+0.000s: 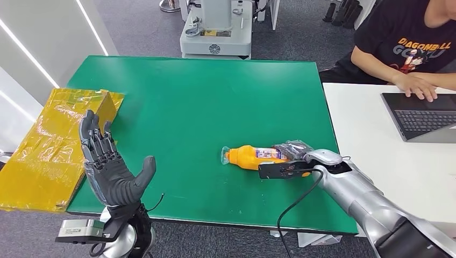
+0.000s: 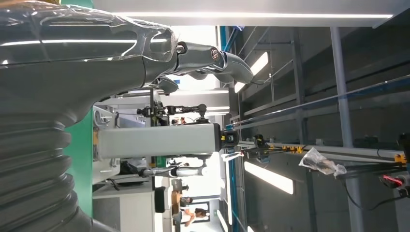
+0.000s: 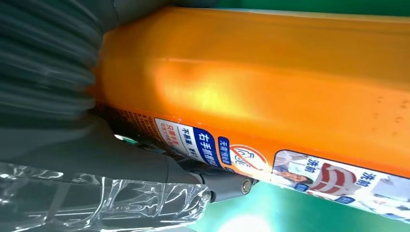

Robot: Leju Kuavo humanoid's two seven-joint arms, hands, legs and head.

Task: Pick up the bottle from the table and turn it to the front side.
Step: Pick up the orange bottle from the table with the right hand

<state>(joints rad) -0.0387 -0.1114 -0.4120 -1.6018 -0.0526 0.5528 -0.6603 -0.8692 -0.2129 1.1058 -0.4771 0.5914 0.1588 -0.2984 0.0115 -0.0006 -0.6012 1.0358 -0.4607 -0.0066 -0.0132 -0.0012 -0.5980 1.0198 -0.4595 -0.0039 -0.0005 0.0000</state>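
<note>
Bottle [image 1: 253, 157] lying on its side on the table [image 1: 193, 102], near right; right hand [image 1: 293, 158] wrapped around its base, seemingly to lift and turn it. Left hand [image 1: 110, 166] raised, fingers spread, holding nothing.

We see an orange bottle [image 1: 253, 157] with a clear cap, lying on its side on the green surface [image 1: 199, 102], cap end pointing left, a white, blue and red printed label along its body, base end under the right hand [image 1: 293, 156]
</note>
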